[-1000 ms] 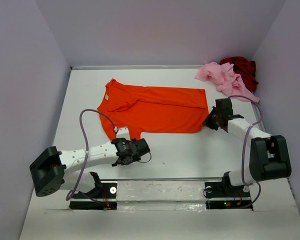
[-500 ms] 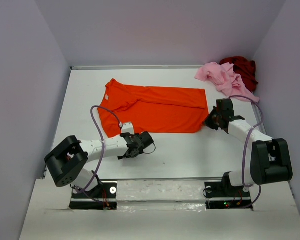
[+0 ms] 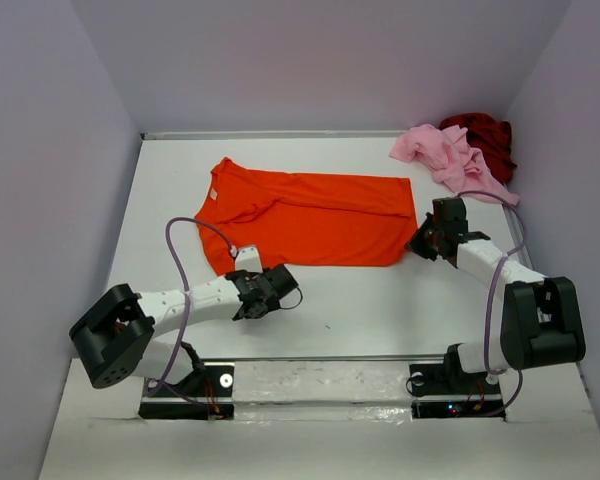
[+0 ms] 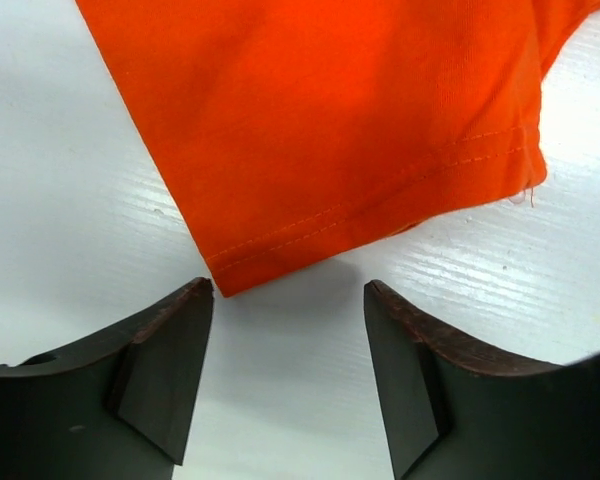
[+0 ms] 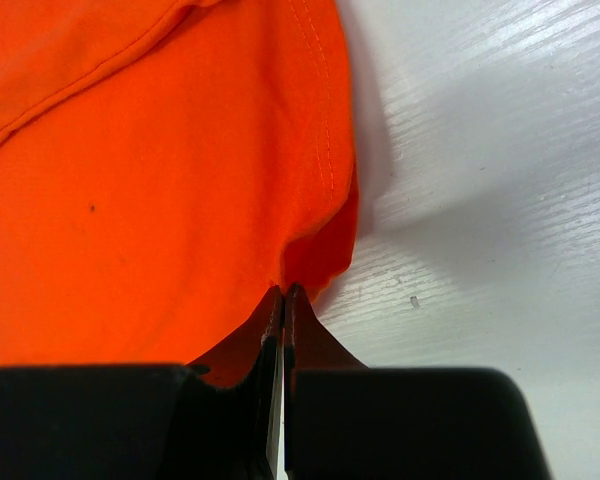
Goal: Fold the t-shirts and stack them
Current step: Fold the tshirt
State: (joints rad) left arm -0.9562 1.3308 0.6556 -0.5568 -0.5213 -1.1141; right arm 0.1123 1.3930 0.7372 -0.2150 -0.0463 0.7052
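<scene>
— As seen from above, where does each shirt lie?

— Orange shirt point(image 3: 305, 218): spread out on the table point(image 3: 380, 300), mid-field, collar to the left, bottom hem to the right. Pink shirt point(image 3: 448, 155): crumpled at the far right corner. Red shirt point(image 3: 488, 135): crumpled behind it against the right wall point(image 3: 565, 150), touching the pink shirt, which partly overlaps it.

— State of the left jaws?

— Released. In the left wrist view, both fingers point(image 4: 165, 370) stand apart with bare table between them. One stitched corner of the orange shirt point(image 4: 330, 130) lies just beyond the tips, nearest the left-hand finger. No contact is visible. From above, the left arm point(image 3: 195, 298) lies low over the table, its end just beside the shirt's near sleeve.

— State of the right jaws?

— Clenched on the orange shirt point(image 5: 130, 200). In the right wrist view, the fingers point(image 5: 315, 350) meet with no gap, and the shirt's edge rises in a small fold into their tips. From above, the right arm point(image 3: 480, 258) reaches the shirt's near right corner, at the bottom hem.

— Stacking status?

— Orange shirt lies apart from the other two.
</scene>
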